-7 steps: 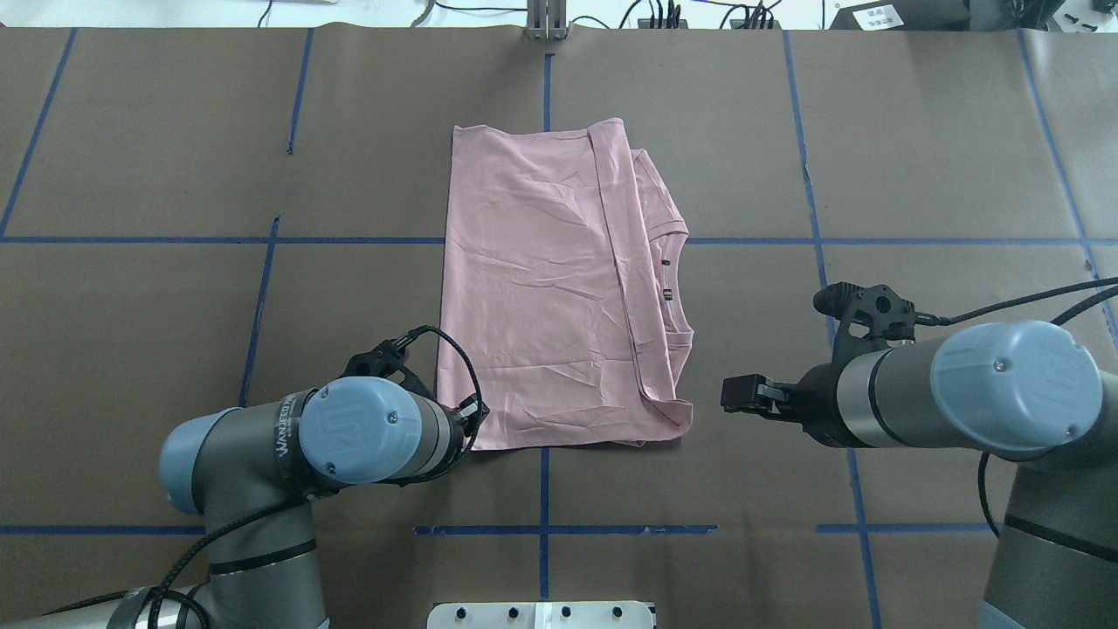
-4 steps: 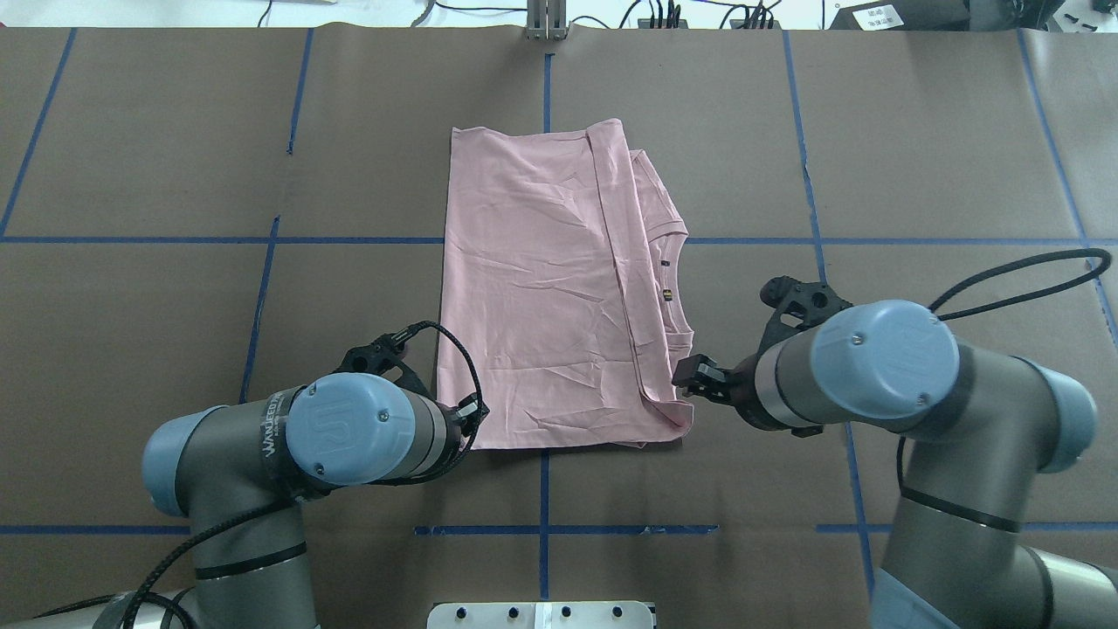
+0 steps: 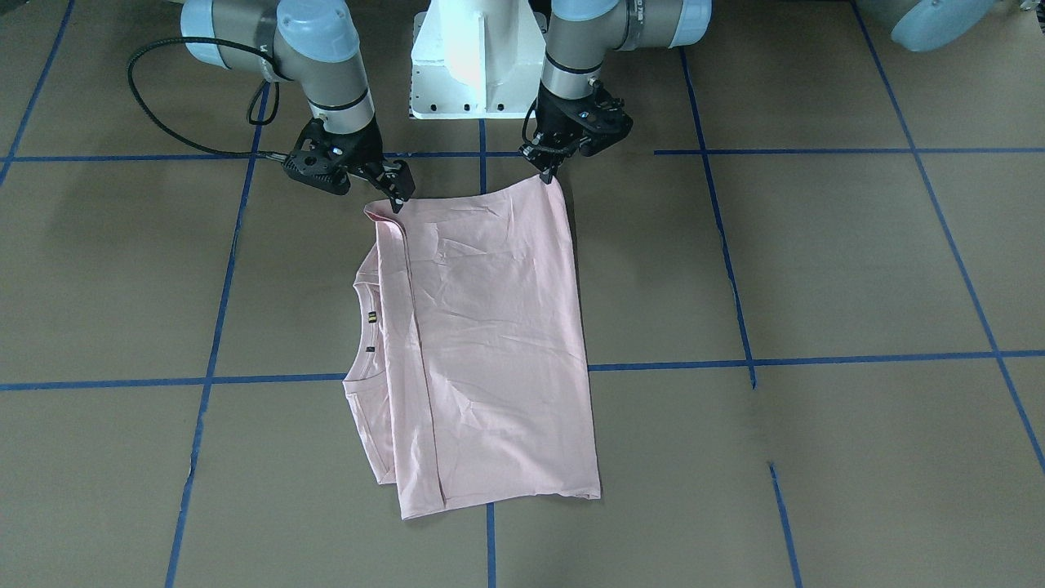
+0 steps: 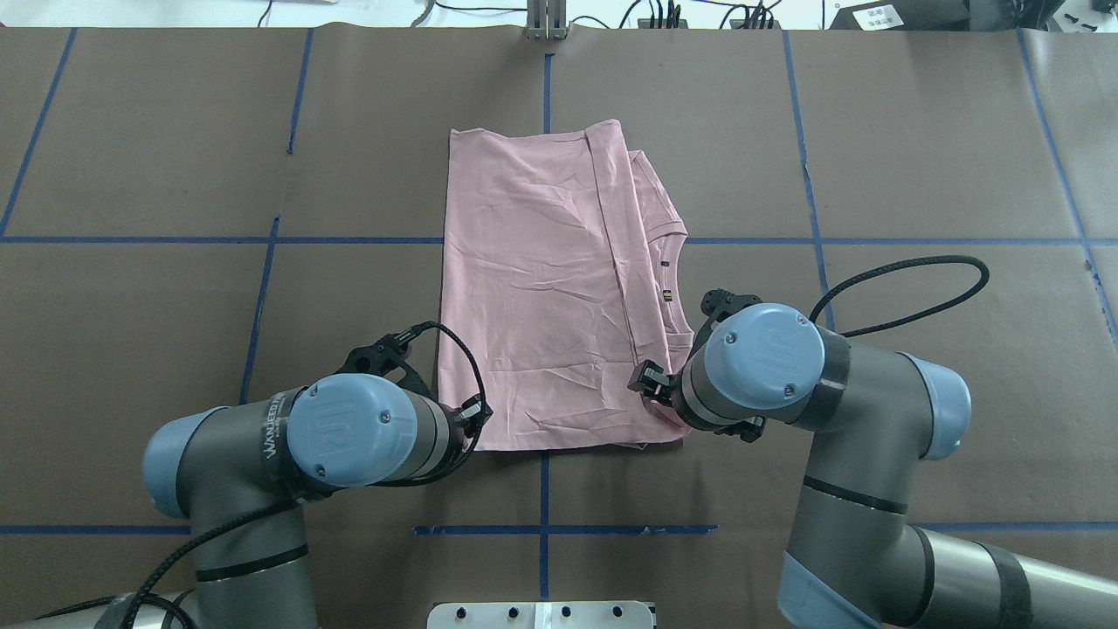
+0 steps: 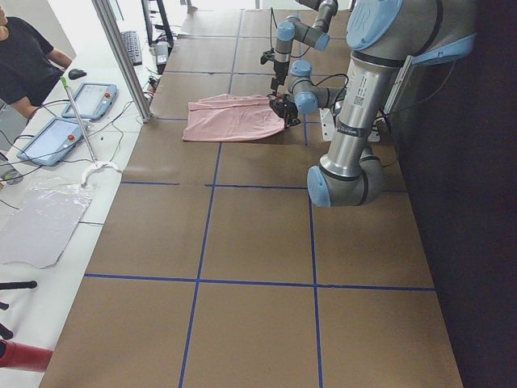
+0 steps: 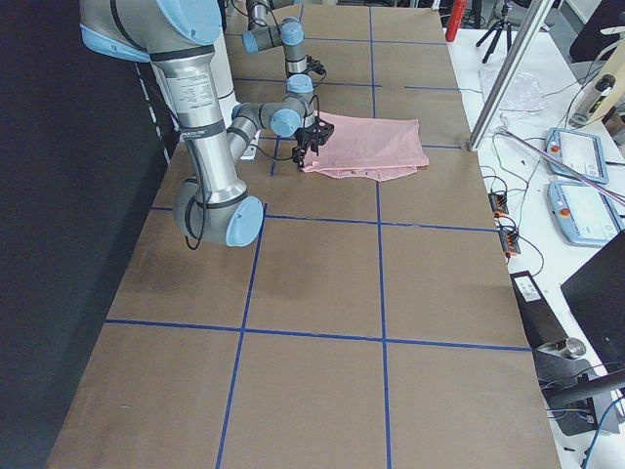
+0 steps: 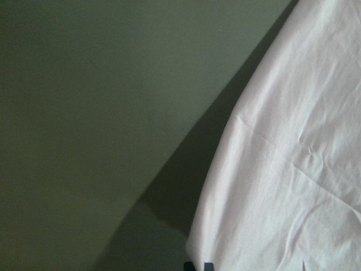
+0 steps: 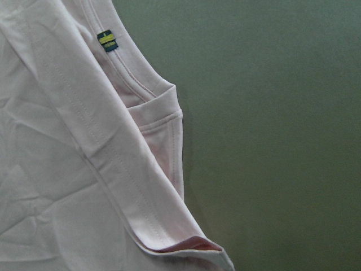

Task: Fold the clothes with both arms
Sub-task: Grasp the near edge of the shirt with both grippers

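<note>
The pale pink T-shirt (image 4: 541,288) lies folded lengthwise, plain back up, collar (image 4: 672,288) showing on its right side. It also shows in the front view (image 3: 490,343). My left gripper (image 3: 549,175) is shut on the shirt's near left corner, which is pulled up slightly; in the overhead view it (image 4: 472,418) is mostly hidden under the wrist. My right gripper (image 3: 400,196) is open just above the shirt's near right corner, and also shows in the overhead view (image 4: 645,381). The right wrist view shows the folded hem and collar label (image 8: 107,40). The print is hidden.
Brown paper with blue tape lines (image 4: 543,489) covers the table. The white pedestal base (image 3: 478,57) stands at the near edge. My left arm's grey elbow is off to the left end. An operator (image 5: 28,56) and tablets (image 5: 85,101) are past the far edge.
My right arm has swung left, bringing its gripper from open table right of the shirt to the shirt's near right corner. The left arm has barely moved.
</note>
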{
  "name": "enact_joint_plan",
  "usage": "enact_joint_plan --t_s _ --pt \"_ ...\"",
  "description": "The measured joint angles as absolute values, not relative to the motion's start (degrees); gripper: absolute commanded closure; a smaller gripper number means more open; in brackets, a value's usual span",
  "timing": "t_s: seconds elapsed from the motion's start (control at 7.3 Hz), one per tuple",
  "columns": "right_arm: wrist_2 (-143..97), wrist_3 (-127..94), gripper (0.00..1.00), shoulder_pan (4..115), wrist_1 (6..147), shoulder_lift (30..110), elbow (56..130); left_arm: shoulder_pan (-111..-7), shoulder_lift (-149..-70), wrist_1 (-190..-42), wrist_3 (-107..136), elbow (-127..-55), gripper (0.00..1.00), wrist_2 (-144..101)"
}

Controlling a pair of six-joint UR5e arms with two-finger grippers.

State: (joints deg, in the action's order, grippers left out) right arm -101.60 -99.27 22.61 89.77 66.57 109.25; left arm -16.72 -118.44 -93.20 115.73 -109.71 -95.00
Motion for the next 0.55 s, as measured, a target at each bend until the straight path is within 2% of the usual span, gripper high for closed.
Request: enact_joint_plan --t_s 0.55 --pt "-101.8 -104.3 0.00 22.1 89.9 62.2 103.8 -16.7 -118.7 -93.4 115.1 -109.7 1.00 -94.9"
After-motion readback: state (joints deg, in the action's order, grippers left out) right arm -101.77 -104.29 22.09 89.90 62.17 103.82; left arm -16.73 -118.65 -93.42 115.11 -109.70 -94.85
